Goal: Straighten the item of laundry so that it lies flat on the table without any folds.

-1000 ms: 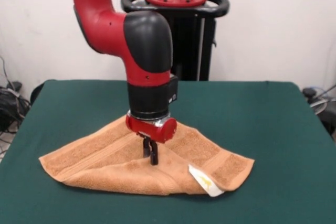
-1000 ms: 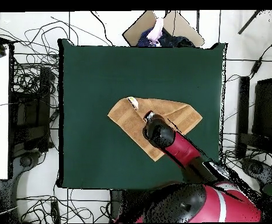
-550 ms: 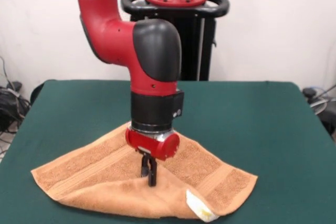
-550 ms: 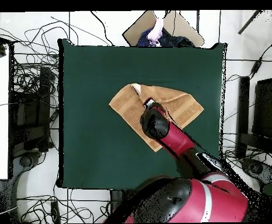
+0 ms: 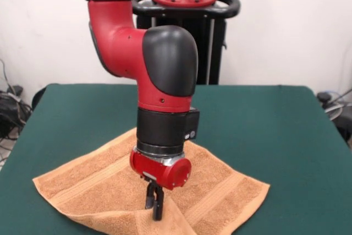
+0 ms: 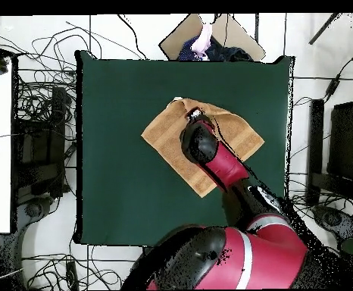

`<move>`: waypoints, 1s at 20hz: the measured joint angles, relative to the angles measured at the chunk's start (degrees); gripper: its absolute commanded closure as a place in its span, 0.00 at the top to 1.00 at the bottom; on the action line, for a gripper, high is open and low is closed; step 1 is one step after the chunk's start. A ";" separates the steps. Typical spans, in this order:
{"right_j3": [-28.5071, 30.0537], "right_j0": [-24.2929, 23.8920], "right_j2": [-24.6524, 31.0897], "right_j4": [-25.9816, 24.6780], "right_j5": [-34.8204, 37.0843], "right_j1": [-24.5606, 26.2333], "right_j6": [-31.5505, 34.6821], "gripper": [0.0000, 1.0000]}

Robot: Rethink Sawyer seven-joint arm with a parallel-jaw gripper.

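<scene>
The towel (image 5: 104, 182) lies near the middle of the green table (image 5: 275, 130), set as a diamond with corners toward the table's sides; in the overhead view its longer axis runs left to right. No label or writing can be read. The gripper (image 5: 155, 208), fingers together, pinches a raised fold of towel at its front edge.
</scene>
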 measured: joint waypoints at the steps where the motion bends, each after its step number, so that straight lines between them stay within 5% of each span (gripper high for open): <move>1: 0.00 0.01 -0.03 0.22 0.05 -0.02 0.00 0.00; 20: -6.16 0.29 -0.17 1.09 1.26 4.30 0.00 0.00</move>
